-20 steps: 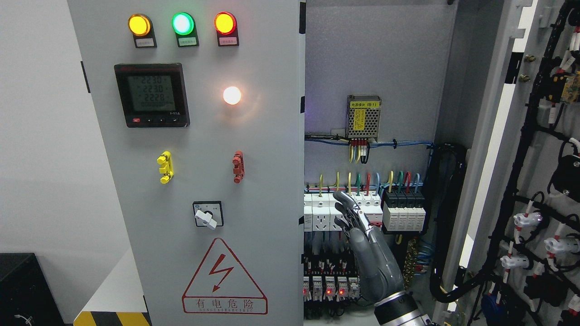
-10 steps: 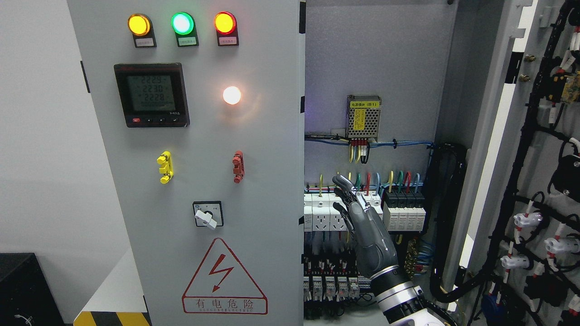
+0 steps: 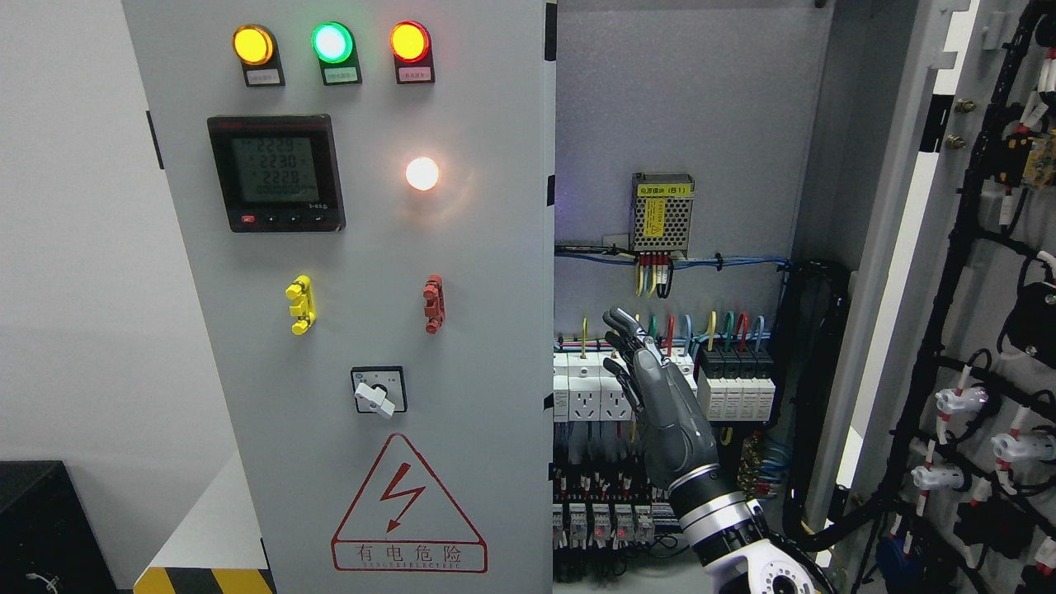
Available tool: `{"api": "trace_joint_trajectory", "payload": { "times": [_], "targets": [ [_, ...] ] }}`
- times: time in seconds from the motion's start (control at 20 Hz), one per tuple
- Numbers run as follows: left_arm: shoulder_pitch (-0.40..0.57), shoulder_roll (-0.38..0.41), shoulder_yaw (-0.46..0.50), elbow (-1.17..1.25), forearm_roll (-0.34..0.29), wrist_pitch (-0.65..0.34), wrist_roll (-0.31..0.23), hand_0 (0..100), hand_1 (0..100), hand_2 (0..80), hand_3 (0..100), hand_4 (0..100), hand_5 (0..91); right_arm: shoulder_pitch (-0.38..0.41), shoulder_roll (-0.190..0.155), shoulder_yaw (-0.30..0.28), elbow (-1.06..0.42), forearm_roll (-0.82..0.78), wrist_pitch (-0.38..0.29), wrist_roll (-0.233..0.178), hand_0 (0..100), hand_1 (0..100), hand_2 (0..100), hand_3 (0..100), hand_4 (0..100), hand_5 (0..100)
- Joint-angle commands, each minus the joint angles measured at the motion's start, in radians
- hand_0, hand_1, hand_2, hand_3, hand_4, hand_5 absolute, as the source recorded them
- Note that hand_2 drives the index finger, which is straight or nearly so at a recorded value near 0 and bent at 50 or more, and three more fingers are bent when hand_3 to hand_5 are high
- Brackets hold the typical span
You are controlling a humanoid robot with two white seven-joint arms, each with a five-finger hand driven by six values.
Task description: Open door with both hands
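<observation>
Probably we face a stiff, heavy grey sheet-metal cabinet door point(image 3: 346, 330), best hooked at its free right edge, our right hand point(image 3: 652, 388) open-fingered, holding nothing.

An electrical test room: a switchgear cabinet point(image 3: 346, 330) with 4 lamps point(image 3: 332, 43), meter point(image 3: 275, 172), breakers point(image 3: 660, 388) and wiring point(image 3: 949, 330).

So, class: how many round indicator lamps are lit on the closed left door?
4: an amber lamp, a green lamp and a red lamp in a row along the top, plus a white lamp beside the black meter.
</observation>
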Motion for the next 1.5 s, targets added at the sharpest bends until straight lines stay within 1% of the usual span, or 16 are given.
{"api": "trace_joint_trajectory", "payload": {
  "times": [0.0,0.05,0.15,0.4,0.5,0.65,0.85,1.0,1.15,1.3,1.45],
  "targets": [
    [0.014,-0.001,0.008,-0.005,0.026,0.003,0.001,12,56,0.0,0,0,0.0,-0.015,-0.008,0.002,0.037,-0.051,0.008,0.031,6,14,0,0,0,0],
    [0.014,-0.001,0.006,-0.005,0.034,0.003,0.003,12,56,0.0,0,0,0.0,-0.015,-0.008,0.003,0.035,-0.052,0.013,0.034,6,14,0,0,0,0],
    [0.014,-0.001,0.008,-0.003,0.041,0.005,0.009,12,56,0.0,0,0,0.0,-0.018,-0.019,0.003,0.035,-0.053,0.016,0.034,6,14,0,0,0,0],
    [0.008,-0.001,0.008,-0.003,0.041,0.012,0.012,12,56,0.0,0,0,0.0,-0.035,-0.022,0.003,0.035,-0.107,0.017,0.034,6,14,0,0,0,0],
    [0.008,-0.003,0.006,-0.003,0.041,0.019,0.012,12,56,0.0,0,0,0.0,-0.035,-0.030,0.003,0.034,-0.108,0.017,0.037,6,14,0,0,0,0],
    [0.008,-0.003,0.011,-0.003,0.044,0.023,0.013,12,56,0.0,0,0,0.0,-0.036,-0.033,0.005,0.032,-0.111,0.017,0.055,6,14,0,0,0,0],
    [0.006,-0.003,0.022,-0.003,0.063,0.026,0.042,12,56,0.0,0,0,0.0,-0.043,-0.035,0.006,0.032,-0.130,0.019,0.060,6,14,0,0,0,0],
    [0.006,-0.003,0.022,-0.002,0.063,0.026,0.042,12,56,0.0,0,0,0.0,-0.044,-0.044,0.034,0.031,-0.147,0.019,0.062,6,14,0,0,0,0],
    [0.006,-0.003,0.019,-0.003,0.061,0.025,0.042,12,56,0.0,0,0,0.0,-0.050,-0.045,0.037,0.032,-0.151,0.017,0.062,6,14,0,0,0,0],
    [0.006,-0.001,0.017,-0.003,0.060,0.025,0.042,12,56,0.0,0,0,0.0,-0.062,-0.044,0.037,0.035,-0.151,0.019,0.100,6,14,0,0,0,0],
    [0.006,-0.003,0.015,-0.003,0.058,0.023,0.041,12,56,0.0,0,0,0.0,-0.069,-0.045,0.043,0.044,-0.151,0.019,0.101,6,14,0,0,0,0]
  ]
}}
